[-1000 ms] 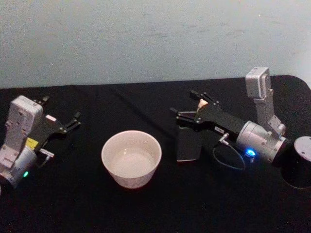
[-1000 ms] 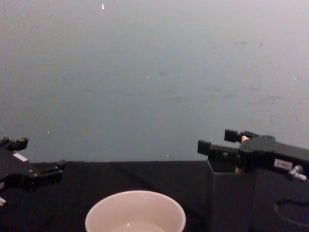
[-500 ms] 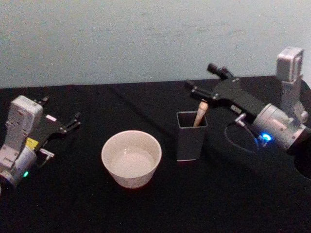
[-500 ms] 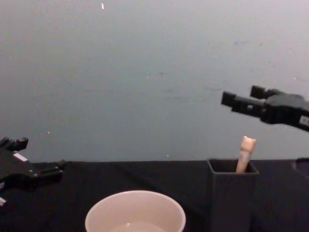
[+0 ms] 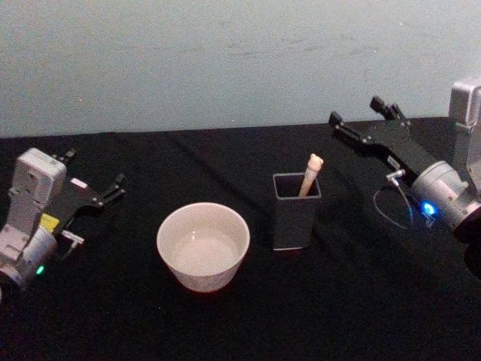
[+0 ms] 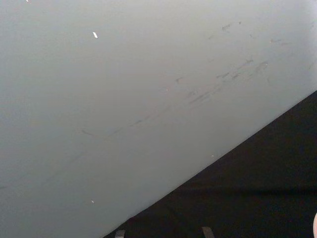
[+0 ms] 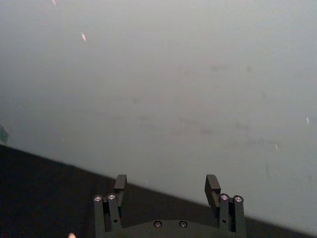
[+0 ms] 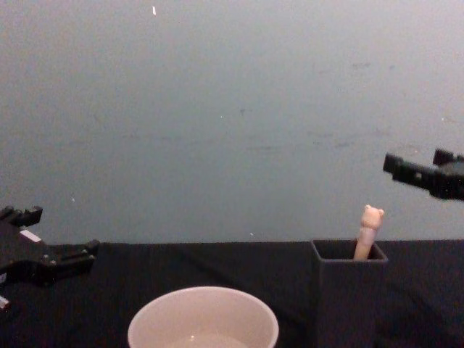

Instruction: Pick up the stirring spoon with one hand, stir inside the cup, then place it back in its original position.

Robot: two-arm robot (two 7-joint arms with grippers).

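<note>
The stirring spoon stands in the dark grey square holder, its cream bear-head handle poking out above the rim. The round cream cup sits on the black table to the holder's left. My right gripper hangs open, up and to the right of the holder, apart from the spoon; the right wrist view shows its fingers spread with nothing between them. My left gripper rests open at the table's left side.
The table is covered in black cloth. A pale grey-blue wall rises right behind its far edge. There is open cloth between the cup and my left arm and in front of both containers.
My right gripper let go of the spoon's handle over the holder, rose, and drew back to the right. The spoon stays standing in the holder. The left arm has not moved.
</note>
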